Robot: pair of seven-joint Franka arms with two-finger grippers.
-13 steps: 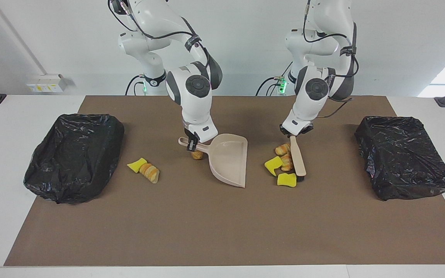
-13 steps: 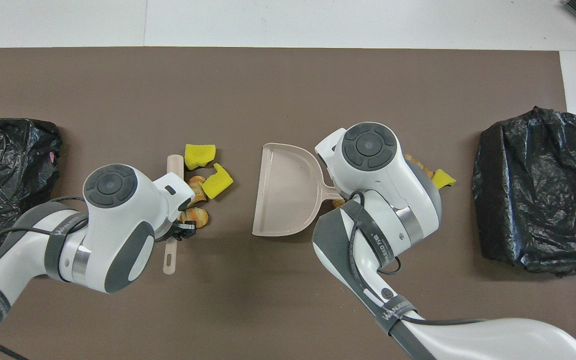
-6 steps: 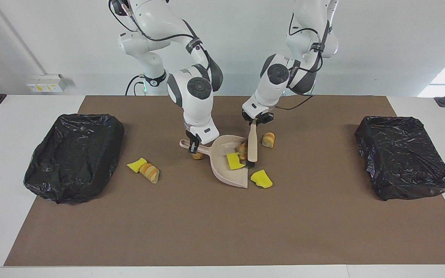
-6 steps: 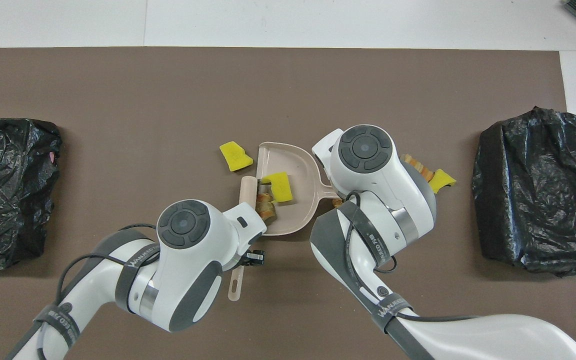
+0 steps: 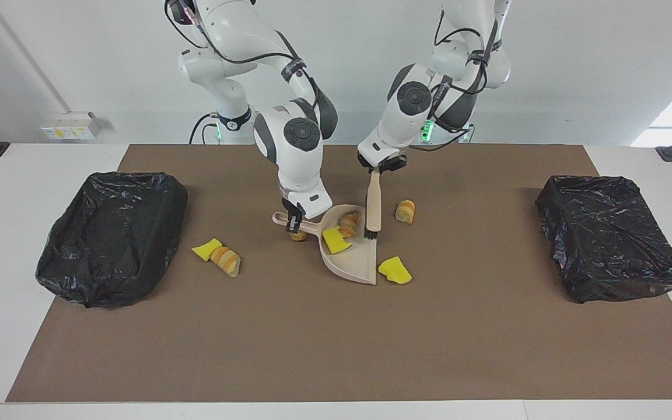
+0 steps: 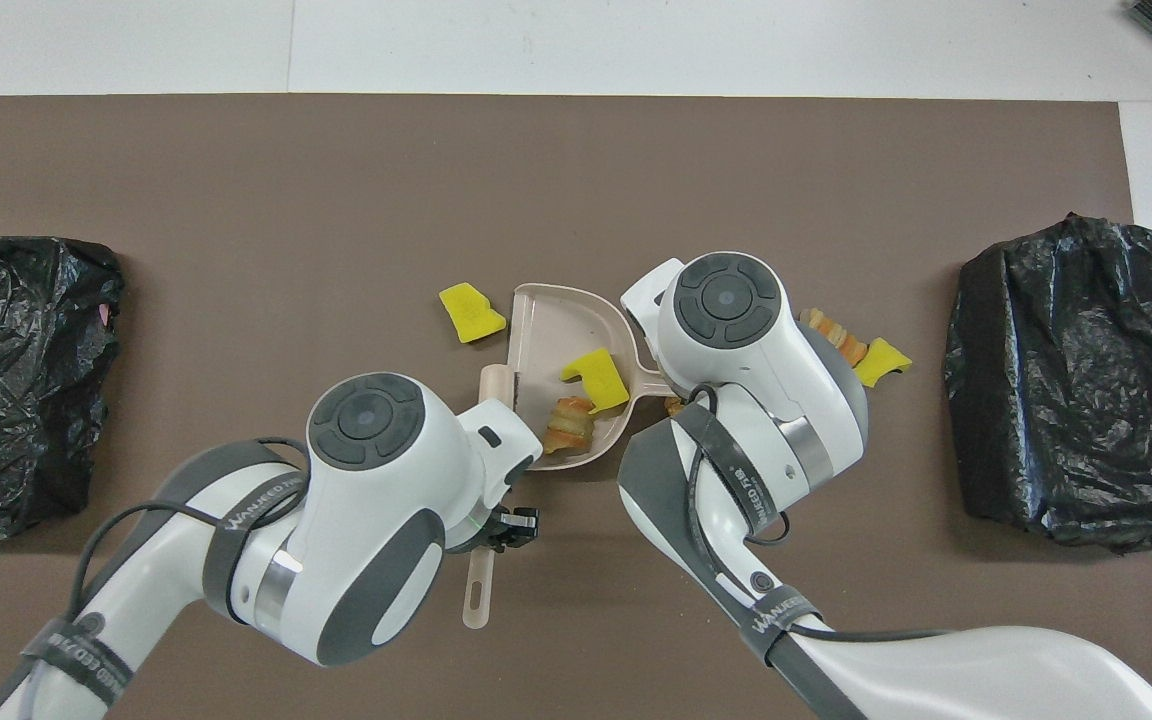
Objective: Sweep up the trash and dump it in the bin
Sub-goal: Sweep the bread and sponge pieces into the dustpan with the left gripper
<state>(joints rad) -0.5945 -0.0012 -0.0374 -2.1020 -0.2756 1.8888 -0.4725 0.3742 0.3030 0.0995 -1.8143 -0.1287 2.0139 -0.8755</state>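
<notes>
My right gripper (image 5: 292,220) is shut on the handle of the beige dustpan (image 5: 354,261), which rests on the mat. In the pan lie a yellow sponge chunk (image 5: 336,240) and a croissant (image 5: 349,221). My left gripper (image 5: 378,169) is shut on the handle of the brush (image 5: 374,204), which is held nearly level, with its bristles at the pan's open side. More trash lies loose. Another yellow sponge (image 5: 395,270) sits by the pan's lip and a bread roll (image 5: 405,211) beside the brush. A small piece (image 5: 298,235) lies under the pan's handle.
A yellow sponge (image 5: 206,249) and a croissant (image 5: 226,261) lie together toward the right arm's end. Black-bagged bins stand at both ends of the brown mat: one (image 5: 111,233) at the right arm's end, one (image 5: 610,236) at the left arm's.
The left arm swept the brush toward the dustpan, pushing a sponge and a croissant into it. A sponge and a roll stayed outside. The brush has since risen.
</notes>
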